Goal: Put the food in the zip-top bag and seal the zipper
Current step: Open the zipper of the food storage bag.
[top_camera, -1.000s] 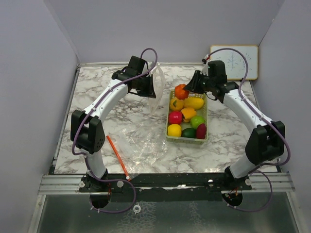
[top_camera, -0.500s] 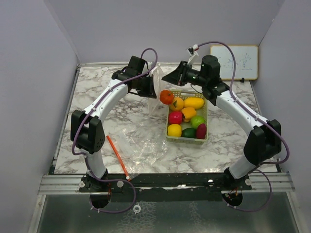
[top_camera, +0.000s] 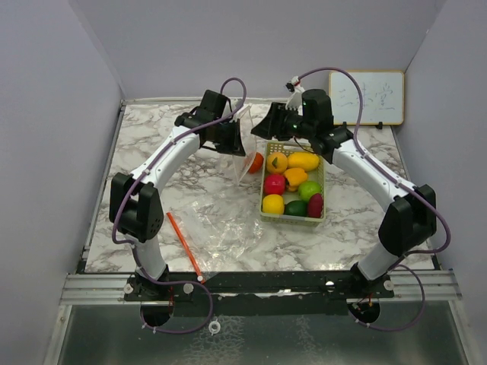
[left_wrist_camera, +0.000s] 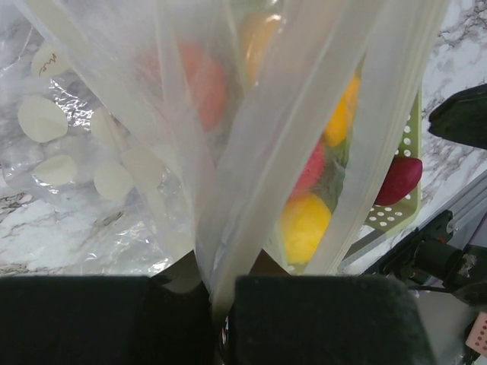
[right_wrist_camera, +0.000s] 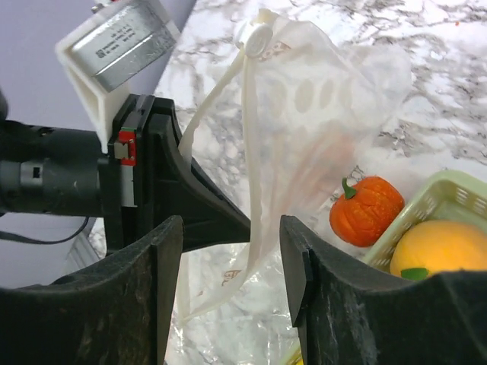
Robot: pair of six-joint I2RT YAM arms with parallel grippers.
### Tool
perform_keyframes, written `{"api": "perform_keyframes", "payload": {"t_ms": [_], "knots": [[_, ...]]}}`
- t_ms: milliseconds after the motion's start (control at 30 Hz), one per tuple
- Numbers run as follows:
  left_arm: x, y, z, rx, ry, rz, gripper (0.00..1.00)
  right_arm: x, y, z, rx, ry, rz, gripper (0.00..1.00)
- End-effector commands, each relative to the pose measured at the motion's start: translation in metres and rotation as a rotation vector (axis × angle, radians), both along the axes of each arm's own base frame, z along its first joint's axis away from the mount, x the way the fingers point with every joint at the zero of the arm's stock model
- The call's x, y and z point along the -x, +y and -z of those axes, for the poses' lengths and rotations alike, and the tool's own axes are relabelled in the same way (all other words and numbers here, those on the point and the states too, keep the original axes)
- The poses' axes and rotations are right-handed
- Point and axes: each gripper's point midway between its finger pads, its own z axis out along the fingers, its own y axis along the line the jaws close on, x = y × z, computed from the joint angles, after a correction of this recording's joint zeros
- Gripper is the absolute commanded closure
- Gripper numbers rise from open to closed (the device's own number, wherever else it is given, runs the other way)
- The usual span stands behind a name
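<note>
**A:** Left hand (left_wrist_camera: 224, 304)?

**B:** Pressed together on one lip of the translucent white zip-top plastic bag (right_wrist_camera: 304, 129), pinching it at the mouth band. The bag hangs upright mid-worktop, toward the far edge, with its lower part slumped on the marble. My reading is that one lip is held high so the mouth faces the side the food comes from.

**A:** Mouth open?

**B:** Partly. In the right wrist view the two zipper bands split in a V from a small white piece (right_wrist_camera: 259, 36), probably the slider. It makes a narrow target.

**A:** Right hand (right_wrist_camera: 232, 228)?

**B:** Spread, with nothing between the fingers. It hovers just beside the bag's mouth, facing the left hand.

**A:** The food?

**B:** A small glossy orange toy pumpkin (right_wrist_camera: 366, 211) sits low between the bag and the pale green perforated plastic basket (top_camera: 294, 220), at the basket's far-left corner. It looks to be outside the film and resting against it, but I cannot tell for certain. The other pieces lie in the basket, right of centre:
- a yellow mango-shaped toy (top_camera: 304, 160)
- a red round toy (top_camera: 274, 183)
- a green toy (top_camera: 309, 190)
- a dark red toy (top_camera: 315, 205)
- a yellow round toy (top_camera: 273, 204)

**A:** Stage?

**B:** Early, by my judgement. Most pieces are unloaded and the zipper is unsealed. If the pumpkin is outside, it needs picking up from a tight spot between film and basket wall. The risk is that, with only one lip held, the thin film may fold shut across the mouth.
</note>
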Motion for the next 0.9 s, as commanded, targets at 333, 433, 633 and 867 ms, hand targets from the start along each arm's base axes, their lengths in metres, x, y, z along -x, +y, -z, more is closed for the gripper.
{"api": "perform_keyframes", "payload": {"t_ms": [333,433,633,867], "knots": [[-0.012,0.021,-0.059,-0.037,-0.153,-0.082,1.00,-0.047,-0.010,0.078,0.475,0.103,0.318,0.46],[-0.022,0.072,-0.060,-0.247,-0.211,-0.225,1.00,-0.057,-0.028,0.089,0.598,0.096,0.372,0.46],[-0.008,0.193,-0.066,-0.678,-0.238,-0.482,1.00,-0.073,-0.033,0.090,0.684,0.058,0.391,0.47],[-0.004,0.228,-0.060,-0.754,-0.239,-0.550,1.00,-0.066,0.040,0.091,0.482,-0.020,0.033,0.48]]}}
